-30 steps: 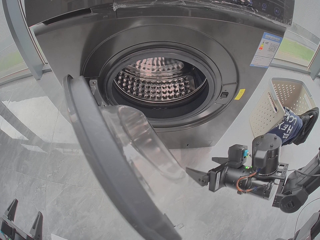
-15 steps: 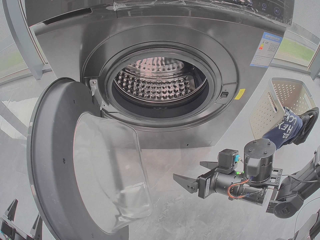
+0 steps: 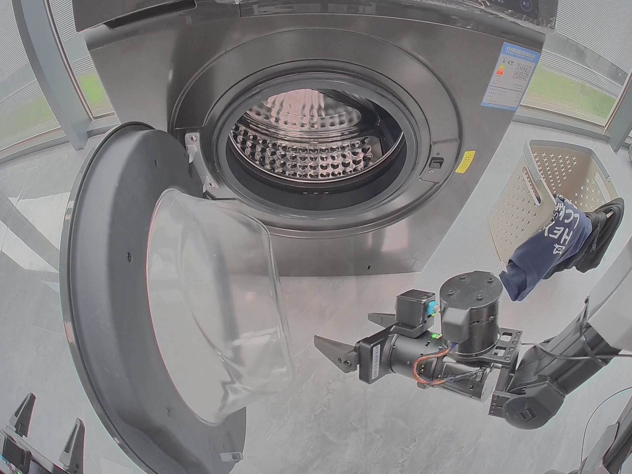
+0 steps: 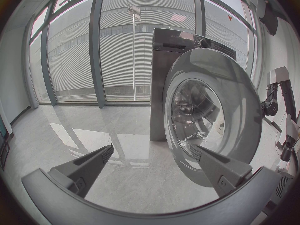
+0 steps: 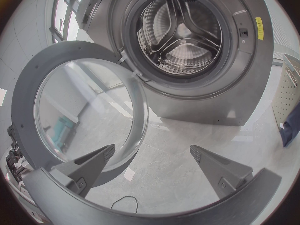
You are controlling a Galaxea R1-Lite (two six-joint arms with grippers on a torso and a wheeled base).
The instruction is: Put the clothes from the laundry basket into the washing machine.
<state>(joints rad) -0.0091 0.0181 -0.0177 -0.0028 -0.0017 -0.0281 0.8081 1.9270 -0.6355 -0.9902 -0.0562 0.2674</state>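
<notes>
Two sets of dark grey fingers, both spread wide and clamped on nothing. Right gripper (image 3: 342,328) low and right of centre in the head view, above the pale grey tiled floor (image 3: 368,429), fingertips turned toward frame left, at the clear bulging window of the open round grey door (image 3: 105,232). Navy blue garment with white lettering (image 3: 546,251) at the right edge of that frame, draped over the front rim of the cream perforated plastic laundry basket (image 3: 520,199), with a black garment (image 3: 602,228) just behind it on the basket's rim. Both garments off to the right behind the right gripper's wrist, well apart from its fingers (image 3: 336,352) and not between them. Silver front-loading washing machine (image 3: 368,245) across the upper centre, dimpled steel drum (image 3: 309,146) open to view, left of the basket. Left gripper (image 3: 52,409) in the lower left corner, below the door, farthest of all from the clothes; seen in the left wrist view with the door's outer face beyond its parted tips.
</notes>
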